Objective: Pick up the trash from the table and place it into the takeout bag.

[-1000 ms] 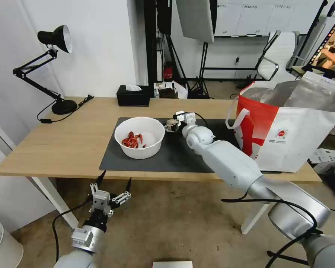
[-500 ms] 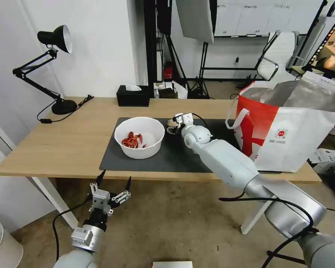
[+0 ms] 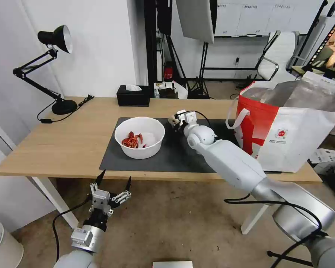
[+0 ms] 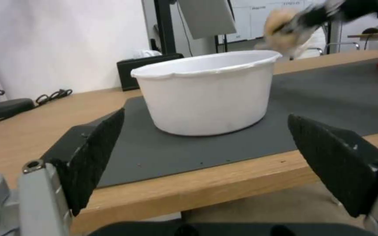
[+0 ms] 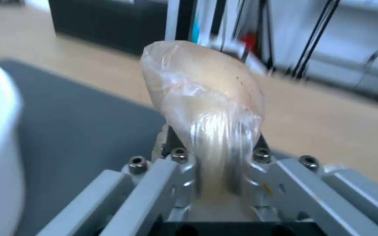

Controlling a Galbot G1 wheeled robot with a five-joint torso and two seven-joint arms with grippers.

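In the right wrist view my right gripper [image 5: 215, 147] is shut on the beige lump in clear wrap [image 5: 206, 88], one piece of the trash. In the head view that gripper [image 3: 174, 120] hangs just above the dark mat [image 3: 175, 156], right of the white bowl with red scraps [image 3: 139, 137]. The takeout bag [image 3: 286, 126] stands open at the table's right end. Below the table's [image 3: 63, 141] front edge my left gripper [image 3: 113, 186] is open, facing the bowl [image 4: 211, 91] with nothing between its fingers [image 4: 93, 154].
At the back of the table stands a black tissue box [image 3: 133, 95], with a black desk lamp [image 3: 59, 74] and its cable at the back left. Stands and a chair [image 3: 275, 56] fill the room behind. A white bin [image 3: 0, 245] sits on the floor at the left.
My right gripper has risen a little off the mat and moved slightly back with the wrapped lump in it. The left arm, bowl and bag have not moved.
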